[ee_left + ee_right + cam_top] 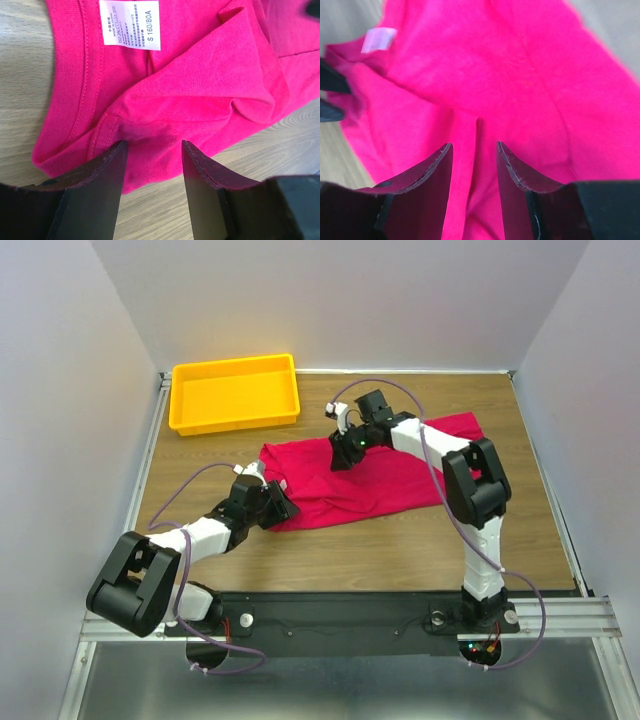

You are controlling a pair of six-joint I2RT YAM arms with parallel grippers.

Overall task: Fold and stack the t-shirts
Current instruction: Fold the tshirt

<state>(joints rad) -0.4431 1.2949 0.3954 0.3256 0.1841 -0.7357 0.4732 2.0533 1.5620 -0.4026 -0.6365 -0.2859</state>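
Crimson-pink t-shirt (pixel 360 475), yellow tray (pixel 235 392) at 11 o'clock, top view only, neck label (pixel 130 24) legible from left wrist only, left pincer (pixel 153 146) apart beside collar (pixel 75 80), right pincer (pixel 474 147) apart over cloth

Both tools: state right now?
Left tool: open, at the collar edge of the crimson-pink cloth t-shirt, holding nothing.
Right tool: open over the same t-shirt, holding nothing.

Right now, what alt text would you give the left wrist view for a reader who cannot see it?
The left claw, open, points at the bunched edge of a crimson-pink t-shirt lying on a wooden table. The shirt's collar and white neck label fill the top of the picture.
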